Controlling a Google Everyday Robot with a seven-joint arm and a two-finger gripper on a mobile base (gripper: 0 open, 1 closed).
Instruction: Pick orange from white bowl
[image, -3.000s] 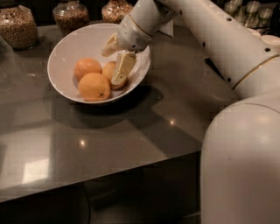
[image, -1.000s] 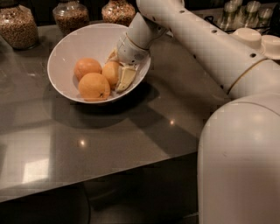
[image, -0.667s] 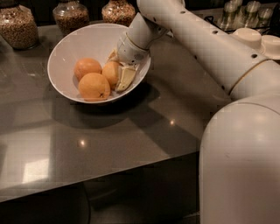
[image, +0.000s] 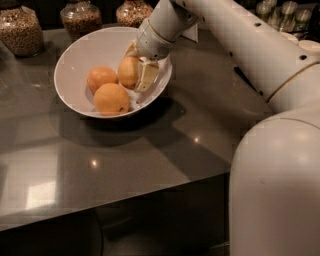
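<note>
While the gripper (image: 137, 71) sits down inside the white bowl (image: 75, 55), its pale fingers (image: 148, 76) are shut against the orange (image: 128, 71) at the right side, beside two other oranges (image: 111, 98). The grasp does not look made yet; it must come before a straight lift clear of the rim.

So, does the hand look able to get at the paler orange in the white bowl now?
Probably yes. The hand is down inside the white bowl, right against the orange, with nothing between them. The two other oranges lie close beside it, so they might get nudged.
</note>
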